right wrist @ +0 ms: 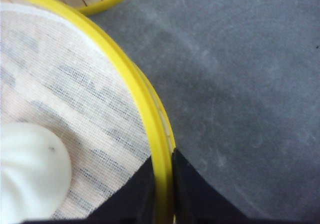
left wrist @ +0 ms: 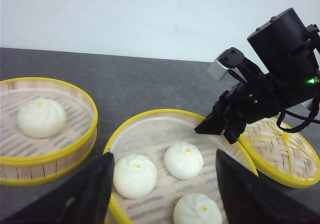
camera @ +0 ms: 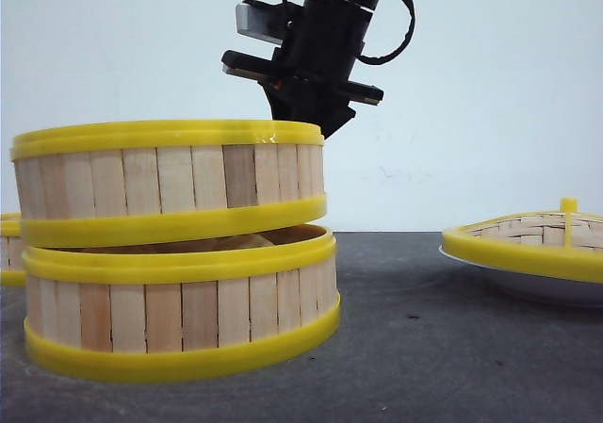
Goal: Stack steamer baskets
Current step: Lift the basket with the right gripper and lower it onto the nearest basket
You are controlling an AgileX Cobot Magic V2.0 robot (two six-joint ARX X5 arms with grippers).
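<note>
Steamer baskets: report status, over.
Right gripper shut on top basket rim, basket tilted above lower basket, not seated. Left gripper open, empty. Third basket apart. Lid on plate, clear of the stack.

A woven domed lid with a yellow rim (camera: 532,239) is sitting on a white plate (camera: 546,284) at the right side of the dark grey table (camera: 443,348) in the front view, its yellow knob (camera: 568,205) sticking up. The same lid (left wrist: 282,151) is showing in the left wrist view. A plain white wall (camera: 490,84) is running behind the table. Four white steamed buns with orange dots are lying on white cloth liners: one alone (left wrist: 41,117), three together (left wrist: 183,160), (left wrist: 134,176), (left wrist: 197,209). One white bun (right wrist: 27,169) is showing partly in the right wrist view, lying on a gauzy liner (right wrist: 75,99).
</note>
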